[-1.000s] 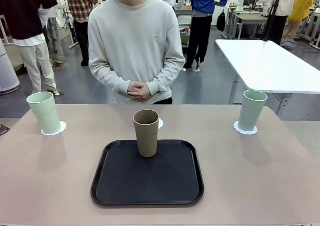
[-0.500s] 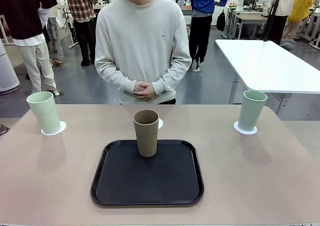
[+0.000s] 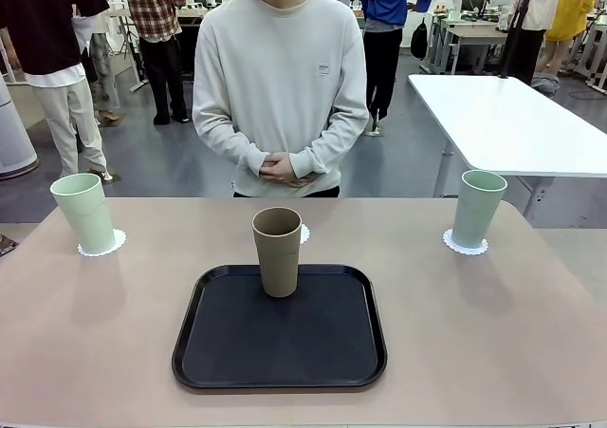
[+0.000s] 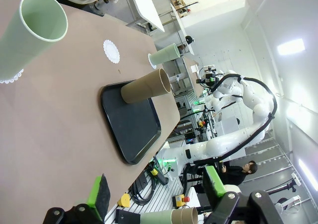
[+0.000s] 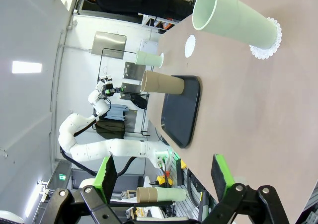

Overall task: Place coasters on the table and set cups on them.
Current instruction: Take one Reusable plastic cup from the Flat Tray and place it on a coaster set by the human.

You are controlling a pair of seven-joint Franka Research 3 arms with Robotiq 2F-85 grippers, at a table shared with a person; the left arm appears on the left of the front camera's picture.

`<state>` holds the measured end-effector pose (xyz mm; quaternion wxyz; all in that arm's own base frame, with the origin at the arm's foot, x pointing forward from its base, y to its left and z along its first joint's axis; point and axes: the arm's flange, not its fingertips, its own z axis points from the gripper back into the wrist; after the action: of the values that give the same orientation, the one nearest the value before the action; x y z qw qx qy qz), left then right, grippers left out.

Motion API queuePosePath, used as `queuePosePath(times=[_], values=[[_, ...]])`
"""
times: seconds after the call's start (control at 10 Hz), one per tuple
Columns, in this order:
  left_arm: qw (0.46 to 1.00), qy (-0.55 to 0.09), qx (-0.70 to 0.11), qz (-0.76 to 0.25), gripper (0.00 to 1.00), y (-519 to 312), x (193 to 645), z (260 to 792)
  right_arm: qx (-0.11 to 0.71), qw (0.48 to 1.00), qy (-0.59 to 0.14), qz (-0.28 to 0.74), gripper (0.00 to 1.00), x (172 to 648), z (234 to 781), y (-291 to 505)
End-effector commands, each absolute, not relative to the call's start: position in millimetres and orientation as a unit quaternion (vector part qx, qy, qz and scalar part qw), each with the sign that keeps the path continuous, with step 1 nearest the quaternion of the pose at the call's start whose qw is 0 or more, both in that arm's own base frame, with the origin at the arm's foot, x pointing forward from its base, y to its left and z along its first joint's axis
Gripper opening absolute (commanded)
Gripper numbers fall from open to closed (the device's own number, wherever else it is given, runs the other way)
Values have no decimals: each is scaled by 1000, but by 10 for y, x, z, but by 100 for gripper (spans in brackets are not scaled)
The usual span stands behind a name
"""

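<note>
the left hand point(image 4: 156, 191) is open wide with nothing in it. the right hand point(image 5: 163, 174) is open wide too, and holds nothing. on the table point(image 3: 474, 333), a mint cup point(image 3: 84, 212) stands on a coaster point(image 3: 101, 246) at 10 o'clock from the black tray point(image 3: 285, 352). the other mint cup point(image 3: 477, 207) stands on its own coaster point(image 3: 465, 246) at 2 o'clock. the tan cup point(image 3: 277, 251) stands on the tray at its 12 o'clock edge, with a bare coaster point(image 3: 303, 232) just behind it.

a mint cup point(image 3: 84, 213) upright on each outer coaster point(image 3: 101, 245), tan cup point(image 3: 277, 251) upright on the tray point(image 3: 285, 357), middle coaster point(image 3: 303, 233) bare
</note>
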<state>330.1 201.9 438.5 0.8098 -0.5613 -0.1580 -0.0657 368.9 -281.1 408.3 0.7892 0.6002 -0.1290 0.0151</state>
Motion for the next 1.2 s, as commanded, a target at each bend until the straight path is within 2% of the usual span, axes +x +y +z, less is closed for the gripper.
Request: queuePosePath(times=[0.0, 0.4, 0.6, 0.9, 1.1], values=[[807, -163, -564, -64, 100, 2022, 3297, 4414, 601, 789, -126, 11, 100, 3677, 4069, -2803], [807, -163, -564, -64, 100, 2022, 3297, 4414, 600, 789, -129, 15, 100, 3689, 4083, -2811], [807, -163, -564, -64, 100, 2022, 3297, 4414, 487, 820, -194, 231, 100, 3743, 4894, -2277], [807, -163, -564, -64, 100, 2022, 3297, 4414, 347, 839, -207, 365, 100, 3874, 5878, -1178], [807, -163, -564, -64, 100, 2022, 3297, 4414, 243, 840, -220, 433, 100, 3897, 6139, -99]])
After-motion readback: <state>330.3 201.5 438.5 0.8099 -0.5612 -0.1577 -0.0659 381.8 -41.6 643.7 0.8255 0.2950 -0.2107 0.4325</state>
